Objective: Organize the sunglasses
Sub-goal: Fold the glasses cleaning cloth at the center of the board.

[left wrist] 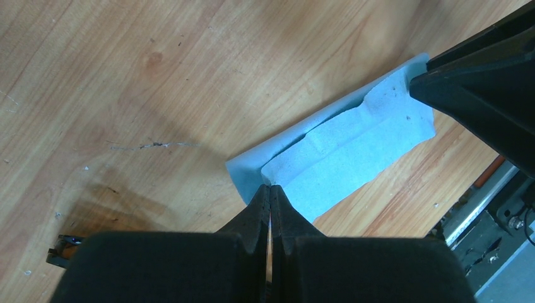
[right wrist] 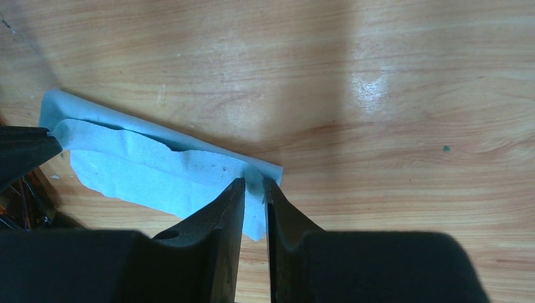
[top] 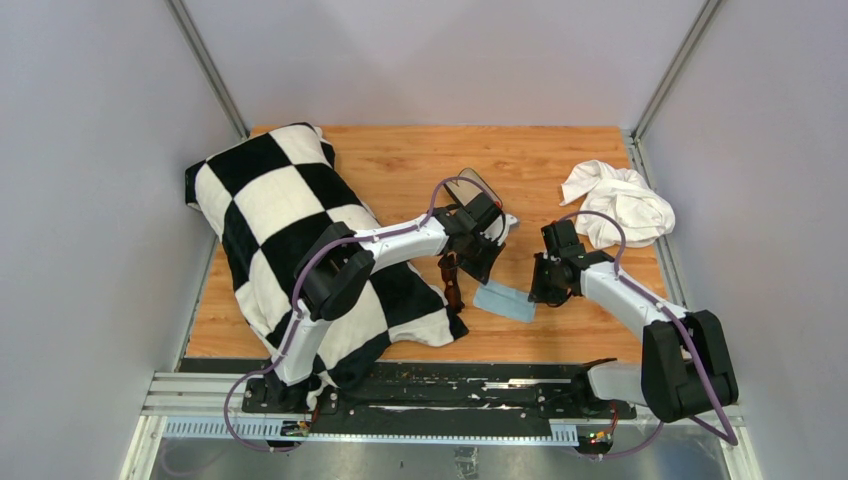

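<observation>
The sunglasses, dark reddish-brown, lie on the wooden table at the edge of the checkered cushion, just left of my left gripper. A small light blue cloth lies between my two grippers. My left gripper is shut on the left end of the cloth's folded top layer. My right gripper is at the other end of the cloth, its jaws still slightly open with the fabric between them. The black case stands open behind my left gripper.
A large black-and-white checkered cushion covers the left of the table. A crumpled white cloth lies at the back right. Grey walls close the sides and back. A black rail runs along the near edge.
</observation>
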Action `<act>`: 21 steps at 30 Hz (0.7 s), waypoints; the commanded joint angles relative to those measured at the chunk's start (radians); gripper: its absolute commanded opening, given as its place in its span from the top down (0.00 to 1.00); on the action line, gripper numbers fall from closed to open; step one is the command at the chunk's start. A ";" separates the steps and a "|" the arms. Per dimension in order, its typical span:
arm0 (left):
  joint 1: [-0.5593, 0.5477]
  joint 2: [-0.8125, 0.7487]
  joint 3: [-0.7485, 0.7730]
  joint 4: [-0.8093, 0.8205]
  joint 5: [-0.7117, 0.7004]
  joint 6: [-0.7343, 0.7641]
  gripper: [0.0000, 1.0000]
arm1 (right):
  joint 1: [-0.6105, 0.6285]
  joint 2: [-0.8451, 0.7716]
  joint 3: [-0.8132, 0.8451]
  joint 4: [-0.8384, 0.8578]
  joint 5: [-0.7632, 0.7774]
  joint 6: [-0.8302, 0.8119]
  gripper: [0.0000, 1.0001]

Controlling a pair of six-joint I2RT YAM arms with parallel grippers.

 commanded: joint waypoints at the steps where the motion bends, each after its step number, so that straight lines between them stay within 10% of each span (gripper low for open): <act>1: -0.007 -0.006 0.026 -0.005 0.019 0.003 1.00 | 0.013 -0.006 0.032 -0.014 0.043 0.001 0.76; 17: -0.007 -0.005 0.028 -0.005 0.029 -0.002 1.00 | 0.014 0.003 0.034 -0.005 0.029 -0.009 0.97; 21: -0.007 -0.005 0.031 -0.004 0.030 -0.003 1.00 | 0.014 0.009 0.031 -0.004 0.033 -0.011 0.86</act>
